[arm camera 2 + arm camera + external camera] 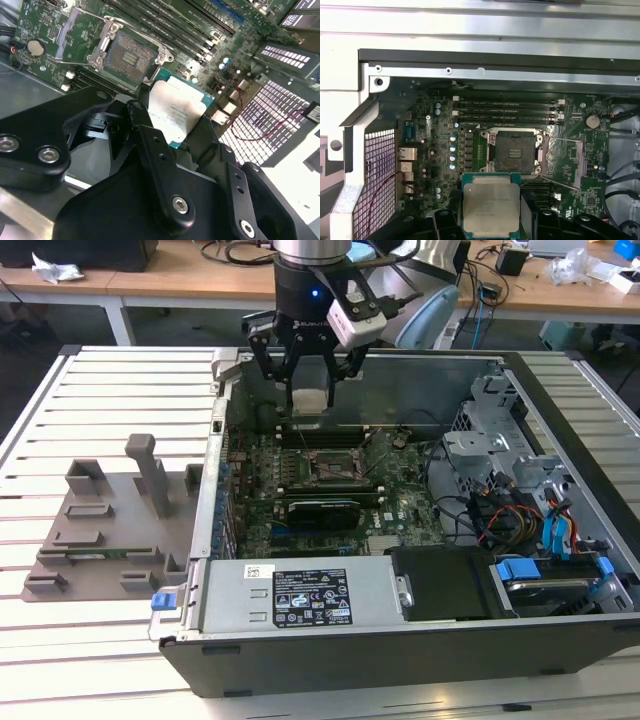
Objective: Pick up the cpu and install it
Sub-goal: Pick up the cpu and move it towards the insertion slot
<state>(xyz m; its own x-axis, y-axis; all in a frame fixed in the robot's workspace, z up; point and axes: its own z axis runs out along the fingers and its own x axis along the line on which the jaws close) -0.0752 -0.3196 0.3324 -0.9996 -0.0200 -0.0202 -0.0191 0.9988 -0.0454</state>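
The cpu [490,204], a flat square chip with a pale silver top and a thin green edge, is held between the black fingers [145,131] of my gripper [310,392], which is shut on it. In the exterior view the cpu [310,399] hangs above the back of the open computer case, over the motherboard. The empty socket [514,151], its metal frame swung open, lies a short way beyond the chip in the first wrist view. In the second wrist view the socket [125,56] also lies just beyond the cpu [176,112].
The open computer case [400,635] lies on a slatted white table. Memory slots [507,111], a long black card [318,510], cables and drive bays [530,500] crowd the inside. A grey fixture [105,515] sits on the exterior view's left. Desks with cables stand behind.
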